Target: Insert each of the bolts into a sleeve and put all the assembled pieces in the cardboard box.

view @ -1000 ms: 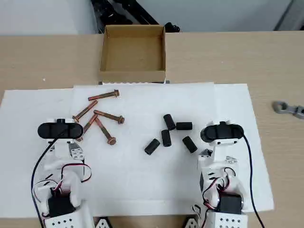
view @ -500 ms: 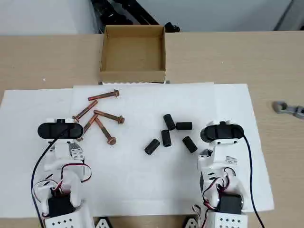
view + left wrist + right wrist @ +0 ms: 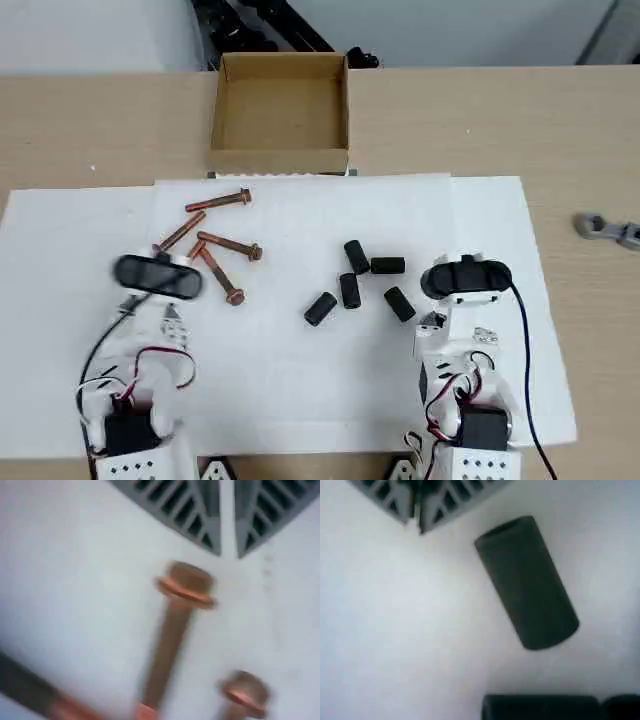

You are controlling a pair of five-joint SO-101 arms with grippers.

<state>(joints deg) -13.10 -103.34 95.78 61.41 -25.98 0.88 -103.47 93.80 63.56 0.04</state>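
**Inspector:** Left gripper (image 3: 229, 555), state?

**Technician:** Its fingers stand a narrow gap apart, with a strip of the white sheet (image 3: 300, 380) showing between them. The gripper hangs low over the sheet's left half. The flanged head of one copper bolt (image 3: 175, 630) lies just beside its tips, shank pointing away. A second bolt head (image 3: 245, 692) lies near the first.

**Inspector:** Right gripper (image 3: 420, 527)?

**Technician:** Its fingers are together, leaving only a thin dark slit. It hangs low over the sheet's right half. One black sleeve (image 3: 527, 582) lies on its side just beside the tips.

**Inspector:** Location of the bolts (image 3: 230, 245)?

**Technician:** Five bolts lie loose in the sheet's left half, toward its far edge. They are fanned at differing angles, and one is partly under the left arm (image 3: 158, 275).

**Inspector:** And the sleeves (image 3: 349, 290)?

**Technician:** Five sleeves lie in a cluster right of the sheet's centre, just to the left of the right arm (image 3: 468, 280). The two groups are well apart.

**Inspector:** Cardboard box (image 3: 280, 160)?

**Technician:** It stands open-topped on the bench (image 3: 100, 120), its near wall against the sheet's far edge. A metal tool (image 3: 600, 228) lies on the bench near the right edge, off the sheet.
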